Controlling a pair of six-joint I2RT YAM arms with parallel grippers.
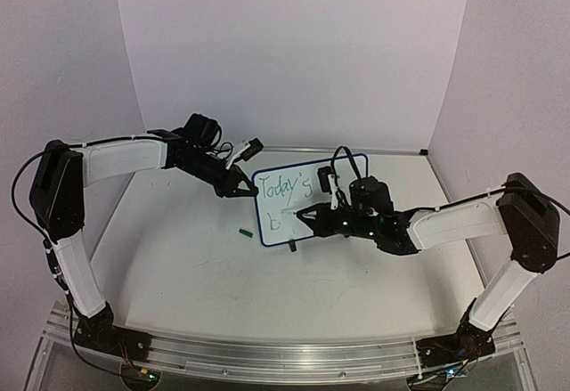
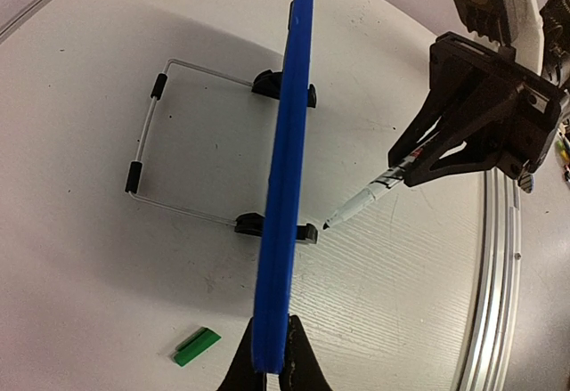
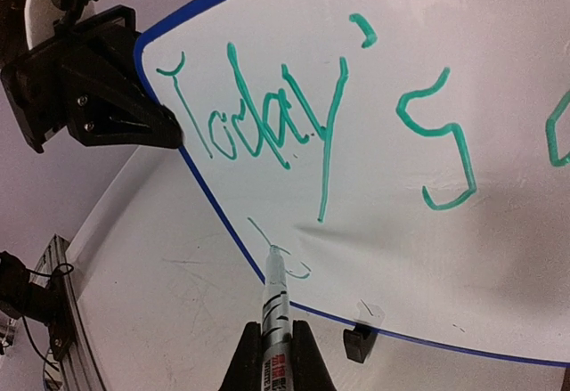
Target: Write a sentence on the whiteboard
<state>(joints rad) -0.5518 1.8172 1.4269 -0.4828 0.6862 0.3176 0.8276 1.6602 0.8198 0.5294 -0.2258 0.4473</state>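
The right gripper (image 3: 276,360) is clamping a marker (image 3: 274,297), its tip pressing the whiteboard (image 3: 427,275) near the lower left corner, the arm reaching in low from the right. The left gripper (image 2: 267,369) is pinching the board's left edge, forearm stretching level. The board is standing near the table's (image 1: 178,275) middle. The sentence (image 3: 294,133) is showing "Today's"; the strokes at the tip are looking too faint to read.

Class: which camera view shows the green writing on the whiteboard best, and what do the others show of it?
The right wrist view: the green writing fills the frame, "Today's" clearly legible. The top external view shows it small and distant. The left wrist view sees the whiteboard edge-on, so no writing.
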